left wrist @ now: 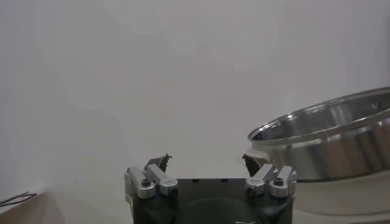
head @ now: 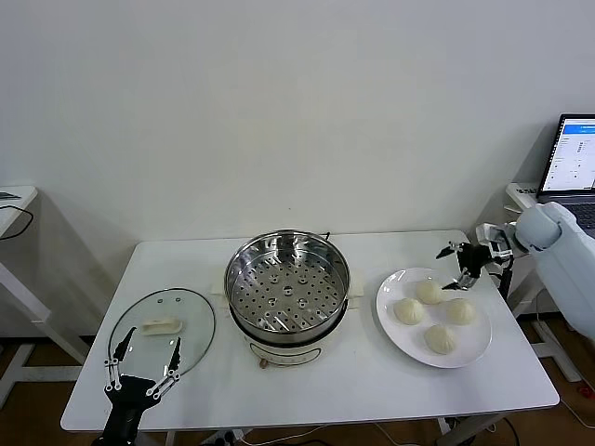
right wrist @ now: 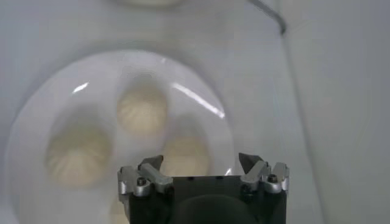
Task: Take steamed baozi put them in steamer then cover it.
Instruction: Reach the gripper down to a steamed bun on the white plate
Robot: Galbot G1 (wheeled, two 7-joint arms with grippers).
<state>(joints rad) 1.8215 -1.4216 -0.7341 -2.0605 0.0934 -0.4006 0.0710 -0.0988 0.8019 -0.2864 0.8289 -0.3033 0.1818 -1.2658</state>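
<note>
Right gripper (head: 462, 268) above plated steamed baozi (head: 429, 293)

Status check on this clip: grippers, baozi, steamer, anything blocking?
Right gripper open, empty, over the plate. Left gripper open, raised by the cover. Four baozi on plate; steamer uncovered, empty. Nothing blocking.

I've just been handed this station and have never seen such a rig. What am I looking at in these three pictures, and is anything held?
It is a two-armed robot at a white table. The wide picture comes from its head; the other two come from cameras on its wrists. In the middle stands the steamer, uncovered. Its glass cover lies on the robot's left, and four baozi sit on a white plate on its right. The right gripper hovers open over the plate. The left gripper waits open near the cover. Nothing is held.
</note>
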